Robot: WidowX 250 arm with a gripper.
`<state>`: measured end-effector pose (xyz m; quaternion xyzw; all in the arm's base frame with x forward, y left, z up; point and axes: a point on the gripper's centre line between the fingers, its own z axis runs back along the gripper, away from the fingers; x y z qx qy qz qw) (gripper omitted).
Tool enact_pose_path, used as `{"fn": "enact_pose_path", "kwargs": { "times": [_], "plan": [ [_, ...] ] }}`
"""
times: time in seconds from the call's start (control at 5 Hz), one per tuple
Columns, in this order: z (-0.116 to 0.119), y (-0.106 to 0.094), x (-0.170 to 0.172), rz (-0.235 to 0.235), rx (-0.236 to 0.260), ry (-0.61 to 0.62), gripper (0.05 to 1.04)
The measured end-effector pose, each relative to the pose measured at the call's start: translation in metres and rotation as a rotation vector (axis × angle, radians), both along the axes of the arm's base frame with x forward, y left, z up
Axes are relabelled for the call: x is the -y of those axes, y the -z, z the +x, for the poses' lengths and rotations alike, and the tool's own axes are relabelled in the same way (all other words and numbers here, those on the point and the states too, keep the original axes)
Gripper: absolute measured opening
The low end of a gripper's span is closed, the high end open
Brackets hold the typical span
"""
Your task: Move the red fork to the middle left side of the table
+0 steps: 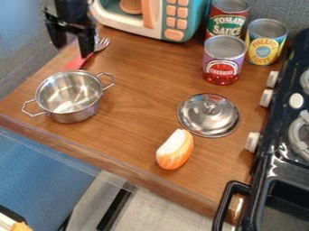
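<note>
At the upper left of the view, the end effector [73, 48] in released state, with two fingers apart and pointing down to the table [142, 76]. Hangs over or just beside the red fork [77, 63], probably to bring the handle between the fingers for closing. Cannot tell if in contact with it. Below, the red fork near the back left edge of the table, with handle toward the pot [69, 97] and tines toward the microwave [156, 18]. Seems to lie flat, so likely to need a low and precise grasp. In front of the handle, the pot, upright and uncovered, close also to the probable goal, the middle left side. For this reason, better to lift than to drag. Further outward, the lid [208, 118], resting with knob up, and beside it the orange and white toy food [176, 153]. At the back right, three cans [223, 52], standing upright near the stove [278, 144], well apart from the task.
</note>
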<state>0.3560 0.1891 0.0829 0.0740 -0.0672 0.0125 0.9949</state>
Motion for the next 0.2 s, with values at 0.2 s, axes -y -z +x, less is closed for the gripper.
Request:
{"fn": "enact_pose_path", "kwargs": {
  "times": [0.2],
  "plan": [
    [-0.0037, -0.0056, 0.0026, -0.003, -0.001, -0.006, 1.001]
  ]
}}
